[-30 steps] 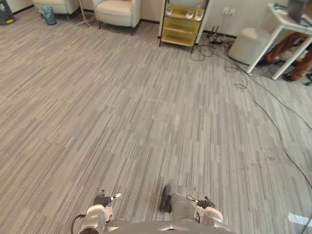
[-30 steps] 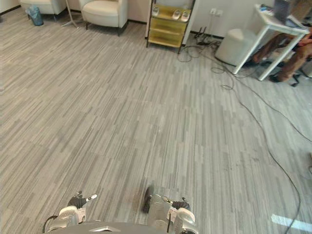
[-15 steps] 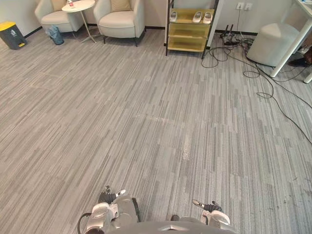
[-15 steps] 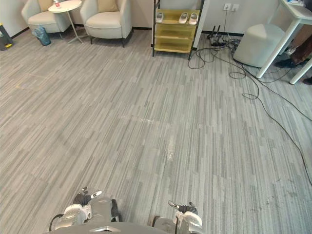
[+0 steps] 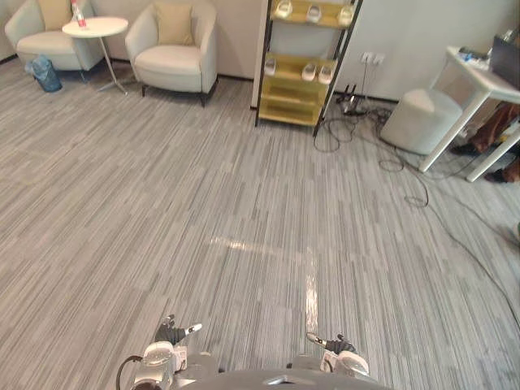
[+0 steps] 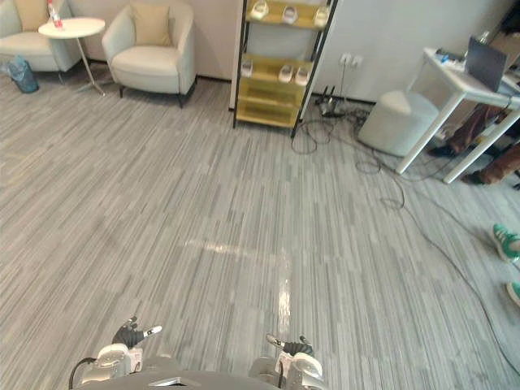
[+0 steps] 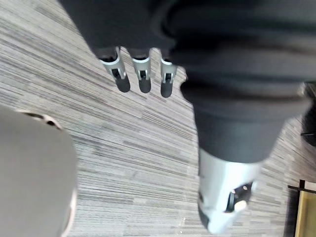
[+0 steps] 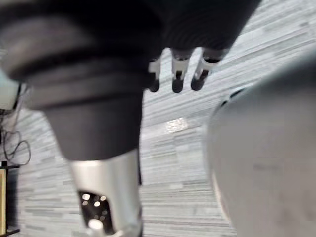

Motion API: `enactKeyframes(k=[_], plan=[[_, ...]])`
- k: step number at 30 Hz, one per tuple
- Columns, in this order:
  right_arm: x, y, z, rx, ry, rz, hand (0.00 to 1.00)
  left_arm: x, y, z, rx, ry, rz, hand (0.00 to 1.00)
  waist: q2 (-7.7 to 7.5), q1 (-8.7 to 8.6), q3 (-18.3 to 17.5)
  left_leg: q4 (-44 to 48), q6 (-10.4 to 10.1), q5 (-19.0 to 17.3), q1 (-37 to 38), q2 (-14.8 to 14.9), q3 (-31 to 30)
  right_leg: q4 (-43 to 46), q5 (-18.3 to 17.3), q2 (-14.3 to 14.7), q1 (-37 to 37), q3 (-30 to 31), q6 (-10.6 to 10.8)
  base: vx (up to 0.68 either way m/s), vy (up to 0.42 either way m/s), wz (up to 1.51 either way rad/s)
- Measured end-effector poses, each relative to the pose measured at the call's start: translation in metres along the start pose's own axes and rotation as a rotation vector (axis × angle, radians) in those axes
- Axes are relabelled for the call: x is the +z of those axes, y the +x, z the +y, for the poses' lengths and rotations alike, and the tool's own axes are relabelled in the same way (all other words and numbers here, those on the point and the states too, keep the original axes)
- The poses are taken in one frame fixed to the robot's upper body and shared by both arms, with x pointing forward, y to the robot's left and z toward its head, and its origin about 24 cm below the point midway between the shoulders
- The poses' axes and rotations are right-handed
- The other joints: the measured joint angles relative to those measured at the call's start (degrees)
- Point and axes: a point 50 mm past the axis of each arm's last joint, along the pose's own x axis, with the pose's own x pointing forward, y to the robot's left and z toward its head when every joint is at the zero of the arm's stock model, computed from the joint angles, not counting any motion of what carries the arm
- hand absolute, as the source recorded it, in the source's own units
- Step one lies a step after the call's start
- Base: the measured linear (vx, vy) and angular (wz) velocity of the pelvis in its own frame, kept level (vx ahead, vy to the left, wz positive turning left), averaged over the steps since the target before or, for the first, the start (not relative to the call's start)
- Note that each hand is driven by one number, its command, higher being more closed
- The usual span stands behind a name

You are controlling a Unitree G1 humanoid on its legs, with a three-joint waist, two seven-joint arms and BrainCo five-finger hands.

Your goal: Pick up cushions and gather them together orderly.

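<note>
Going by what lies before me, the cushions sit apart, not gathered. One tan cushion [image 5: 54, 11] leans in the far-left armchair [image 5: 36, 45], and a second tan cushion [image 5: 174, 24] stands upright against the back of the next armchair [image 5: 171, 61], with a small round white table [image 5: 96, 27] between the two chairs. Whether those seats are where the cushions belong or where they wait to be collected, I cannot settle from here; both lie well away from me across the floor.

The chairs look padded and cream, smooth-skinned with rounded arms; the cushions are square, soft and matte. The floor [image 5: 244, 203] is grey carpet in thin striped planks. Further right stands a yellow shelf unit [image 5: 305, 65] in a dark frame holding pale shoes, then a rounded pale pouf [image 5: 421, 120] and a white table [image 5: 479, 77] on slanted legs.

My left hand [image 7: 143, 79] hangs low, fingers straight and relaxed, holding nothing. My right hand [image 8: 177, 74] is likewise loose and empty.
</note>
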Motion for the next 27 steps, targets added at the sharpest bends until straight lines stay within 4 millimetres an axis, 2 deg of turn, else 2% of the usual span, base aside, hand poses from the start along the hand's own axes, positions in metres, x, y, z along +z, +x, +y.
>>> enactKeyframes(k=[1, 2, 3, 4, 5, 6, 8, 9, 10, 12, 14, 15, 16, 17, 19, 21, 22, 26, 27], plan=[[0.000, 0.000, 0.000, 0.002, 0.001, -0.005, 0.00, 0.000, 0.000, -0.004, -0.008, -0.005, 0.001, 0.00, 0.77, 0.06, -0.1, 1.9, -0.1, 0.0, 0.1, 1.1, -2.1, 3.6, -1.1, 0.3, -0.4, -0.4, -0.4, 0.42, -0.212, 0.33], [0.004, 0.001, -0.004, 0.001, -0.007, -0.015, 0.00, -0.001, -0.001, -0.009, -0.017, -0.014, 0.001, 0.00, 2.63, 0.50, -0.6, 6.7, -0.2, 0.1, -1.5, 3.0, -3.5, 5.8, -4.1, 1.4, -0.2, -1.5, -0.9, 0.52, -0.253, 0.39], [0.007, 0.002, -0.008, -0.005, -0.021, -0.025, 0.00, -0.002, -0.002, -0.012, -0.022, -0.038, 0.006, 0.00, 4.53, 0.21, -0.7, 17.6, -1.7, 1.4, -6.1, 5.7, -5.3, 6.2, -6.0, 2.8, 1.3, -3.2, -1.3, 0.51, -0.249, 0.25], [0.008, 0.003, -0.009, -0.005, -0.025, -0.027, 0.00, -0.002, -0.002, -0.013, -0.023, -0.045, 0.007, 0.00, 4.91, 0.16, -0.7, 21.1, -2.2, 2.4, -7.6, 6.4, -5.9, 6.2, -6.6, 3.2, 1.9, -3.5, -1.6, 0.51, -0.221, 0.16], [0.008, 0.003, -0.010, -0.006, -0.041, -0.029, 0.00, -0.001, -0.002, -0.013, -0.018, -0.067, 0.005, 0.00, 5.46, 0.23, -0.4, 33.1, -2.2, 8.5, -12.7, 8.7, -7.0, 5.8, -8.6, 4.8, 4.8, -3.9, -2.5, 0.51, -0.193, -0.05], [0.007, 0.003, -0.010, -0.006, -0.049, -0.027, 0.00, 0.000, -0.002, -0.011, -0.013, -0.067, -0.003, 0.00, 5.76, 0.28, -0.2, 41.3, -2.4, 9.7, -15.7, 10.6, -7.1, 5.0, -10.1, 6.1, 7.8, -3.9, -3.1, 0.60, -0.191, -0.11], [0.002, 0.002, -0.010, -0.004, -0.058, -0.010, 0.00, 0.003, -0.001, -0.009, -0.014, -0.058, -0.015, 0.00, 5.08, 0.30, 0.5, 48.3, -1.7, 8.9, -19.1, 12.4, -5.9, 3.0, -11.2, 7.3, 12.5, -3.6, -3.5, 0.47, -0.122, -0.25], [-0.002, 0.002, -0.010, -0.003, -0.062, 0.009, 0.00, 0.008, -0.001, -0.009, -0.022, -0.039, -0.036, 0.00, 4.68, 0.50, 0.7, 48.5, -1.4, 7.3, -22.0, 12.8, -4.1, 0.5, -11.5, 7.6, 16.3, -2.5, -3.3, 0.36, -0.063, -0.33], [-0.002, 0.002, -0.010, -0.004, -0.061, 0.012, 0.00, 0.008, -0.001, -0.010, -0.026, -0.035, -0.037, 0.00, 4.63, 0.51, 0.7, 47.5, -1.3, 6.9, -22.5, 12.8, -3.6, -0.2, -11.4, 7.6, 17.0, -2.2, -3.2, 0.40, -0.036, -0.33], [-0.002, 0.002, -0.011, -0.010, -0.053, 0.015, 0.00, 0.011, -0.001, -0.013, -0.038, -0.018, -0.053, 0.00, 4.66, 0.56, 0.7, 38.5, -1.5, 4.4, -24.5, 12.6, -2.2, -3.2, -10.9, 7.5, 19.9, -1.0, -2.4, 0.26, 0.034, -0.26], [-0.003, 0.002, -0.011, -0.017, -0.045, 0.017, 0.00, 0.014, -0.001, -0.014, -0.045, -0.011, -0.062, 0.00, 4.50, 0.80, 0.8, 22.8, -1.7, 3.3, -25.5, 10.5, -3.0, -4.9, -10.6, 6.5, 22.0, 0.8, -1.4, 0.26, 0.132, -0.35], [-0.005, 0.002, -0.013, -0.023, -0.042, 0.024, 0.00, 0.014, -0.001, -0.015, -0.048, -0.004, -0.063, 0.00, 4.48, 0.71, 0.8, 17.3, -2.1, 4.1, -24.9, 9.4, -4.1, -5.1, -10.6, 6.1, 22.3, 1.3, -0.7, 0.21, 0.191, -0.40], [-0.006, 0.002, -0.017, -0.034, -0.043, 0.026, 0.00, 0.012, -0.002, -0.017, -0.055, 0.003, -0.056, 0.00, 5.13, 0.73, 0.5, 8.5, -1.8, 9.4, -24.1, 8.0, -6.4, -5.2, -11.1, 6.2, 22.3, 2.3, 0.8, 0.16, 0.209, -0.44], [-0.007, 0.002, -0.019, -0.049, -0.039, 0.031, 0.00, 0.011, -0.001, -0.018, -0.061, 0.010, -0.052, 0.00, 5.36, 0.86, 0.0, 7.0, -1.8, 14.2, -23.3, 7.0, -7.0, -5.4, -11.7, 6.0, 22.7, 4.2, 2.2, 0.18, 0.223, -0.45], [-0.017, -0.001, -0.012, -0.040, -0.029, 0.057, 0.00, 0.012, 0.000, -0.009, -0.041, 0.030, -0.051, 0.00, 2.17, 0.61, -0.5, 3.9, -0.8, 14.1, -21.2, 4.8, -4.8, -6.1, -11.7, 3.3, 22.8, 5.4, 3.6, 0.17, 0.208, -0.33], [-0.023, -0.003, -0.010, -0.038, -0.013, 0.072, 0.00, 0.011, 0.001, -0.004, -0.031, 0.037, -0.046, 0.00, 1.27, 0.63, -1.0, 3.2, -0.2, 13.7, -21.0, 3.7, -3.6, -6.9, -11.4, 2.3, 22.6, 6.8, 4.1, 0.14, 0.182, -0.25], [-0.026, -0.004, -0.009, -0.039, -0.006, 0.081, 0.00, 0.009, 0.001, -0.002, -0.028, 0.041, -0.038, 0.00, 0.23, 0.68, -1.7, 2.0, 0.4, 13.9, -20.4, 2.9, -2.7, -7.7, -11.0, 1.4, 22.7, 7.1, 4.8, 0.08, 0.100, -0.19], [-0.029, -0.005, -0.010, -0.045, 0.013, 0.091, 0.00, 0.006, 0.001, -0.001, -0.025, 0.043, -0.024, 0.00, -0.18, 0.65, -2.3, -1.9, 1.4, 15.1, -17.5, 1.0, -1.3, -9.4, -10.6, 0.0, 23.7, 8.4, 5.4, 0.04, 0.071, -0.15], [-0.034, -0.006, -0.014, -0.059, 0.031, 0.105, 0.00, 0.000, 0.000, -0.001, -0.026, 0.044, -0.002, 0.00, -0.18, 0.59, -3.7, -5.2, 1.7, 16.4, -16.0, 0.0, -0.8, -10.3, -10.4, -0.7, 23.7, 9.0, 5.8, 0.02, 0.042, -0.10]])
